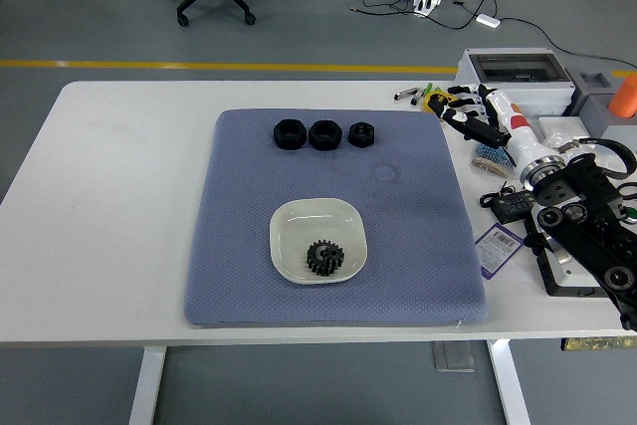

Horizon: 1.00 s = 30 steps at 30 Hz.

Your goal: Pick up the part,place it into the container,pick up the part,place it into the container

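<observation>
A white bowl (289, 232) sits on the blue-grey mat (239, 276) with a black gear (323, 258) lying in it. Three black parts stand in a row at the mat's far edge: a left one (289, 133), a middle one (324, 133) and a smaller nut (360, 133). My right hand (468, 114), white with black fingers, is off the mat at the right, over the table by the yellow tape measure (438, 102). Its fingers are spread and hold nothing. My left arm is out of view.
A grey lidded box (513, 82), plastic bags of small parts (572, 161), an orange cone (624, 95) and a button panel crowd the table's right side. A barcode card (498, 244) lies by the mat's right edge. Pens (408, 95) lie at the back.
</observation>
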Motion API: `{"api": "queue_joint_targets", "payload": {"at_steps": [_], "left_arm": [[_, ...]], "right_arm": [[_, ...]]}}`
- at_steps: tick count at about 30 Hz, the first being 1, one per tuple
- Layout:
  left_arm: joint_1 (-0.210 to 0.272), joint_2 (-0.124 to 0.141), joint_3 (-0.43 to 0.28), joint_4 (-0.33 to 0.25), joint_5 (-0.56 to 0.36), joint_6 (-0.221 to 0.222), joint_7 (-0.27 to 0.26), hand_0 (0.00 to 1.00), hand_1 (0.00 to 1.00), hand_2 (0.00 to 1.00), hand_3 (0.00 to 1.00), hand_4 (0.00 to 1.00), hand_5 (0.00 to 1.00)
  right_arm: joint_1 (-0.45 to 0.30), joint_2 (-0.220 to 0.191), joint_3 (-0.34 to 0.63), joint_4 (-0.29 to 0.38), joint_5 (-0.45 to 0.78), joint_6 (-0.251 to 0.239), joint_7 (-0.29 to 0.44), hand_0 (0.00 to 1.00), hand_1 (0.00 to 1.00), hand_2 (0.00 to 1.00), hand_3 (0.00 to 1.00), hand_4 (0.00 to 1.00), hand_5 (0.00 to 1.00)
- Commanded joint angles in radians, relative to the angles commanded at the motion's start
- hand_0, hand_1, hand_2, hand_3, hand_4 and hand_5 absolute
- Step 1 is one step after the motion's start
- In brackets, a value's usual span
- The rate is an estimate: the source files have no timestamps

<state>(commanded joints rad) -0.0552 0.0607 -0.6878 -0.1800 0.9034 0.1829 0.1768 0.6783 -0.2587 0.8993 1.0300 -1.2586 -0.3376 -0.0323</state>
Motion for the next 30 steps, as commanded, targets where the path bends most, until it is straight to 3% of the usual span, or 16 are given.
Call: {"api": "queue_joint_targets", "payload": {"at_steps": [5,6,10,11,12,16,22,30], "left_arm": [[-0.008,0.000,-0.002,0.000,0.001,0.001,-0.001,0.726,0.698,0.692,0.593,0.643,0.629],[-0.009,0.001,-0.004,0.000,0.004,0.000,-0.001,0.724,0.696,0.688,0.592,0.642,0.628],[-0.011,-0.002,-0.009,0.000,0.013,-0.001,0.001,0.724,0.696,0.688,0.592,0.642,0.628],[-0.013,-0.003,-0.009,0.000,0.019,-0.001,0.001,0.724,0.696,0.688,0.592,0.642,0.628],[-0.014,-0.003,-0.010,0.000,0.023,-0.002,0.002,0.722,0.692,0.685,0.592,0.641,0.628],[-0.020,-0.004,-0.013,0.000,0.046,-0.007,0.002,0.722,0.692,0.685,0.592,0.641,0.628],[-0.018,-0.010,-0.020,-0.001,0.069,-0.012,0.005,0.724,0.692,0.679,0.591,0.639,0.625],[-0.022,-0.022,-0.075,-0.001,0.147,-0.023,0.020,0.720,0.688,0.671,0.587,0.638,0.632]], "right_arm": [[-0.103,0.007,0.164,0.100,0.041,0.006,0.049,0.607,0.679,0.763,0.772,0.998,0.685],[-0.121,0.011,0.187,0.117,0.063,0.004,0.061,0.776,0.773,0.841,0.886,0.998,0.726],[-0.201,0.034,0.259,0.189,0.117,-0.040,0.129,0.776,0.773,0.841,0.886,0.998,0.726],[-0.223,0.042,0.271,0.209,0.137,-0.042,0.151,0.776,0.773,0.841,0.886,0.998,0.726],[-0.241,0.048,0.281,0.224,0.152,-0.041,0.170,0.854,0.828,0.881,0.939,0.998,0.749],[-0.308,0.080,0.325,0.279,0.196,-0.028,0.230,0.854,0.828,0.881,0.939,0.998,0.749],[-0.386,0.075,0.376,0.353,0.106,0.033,0.205,0.876,0.847,0.879,0.938,0.998,0.769],[-0.466,0.034,0.387,0.429,0.025,0.050,0.175,0.915,0.854,0.879,0.917,0.998,0.807]]}}
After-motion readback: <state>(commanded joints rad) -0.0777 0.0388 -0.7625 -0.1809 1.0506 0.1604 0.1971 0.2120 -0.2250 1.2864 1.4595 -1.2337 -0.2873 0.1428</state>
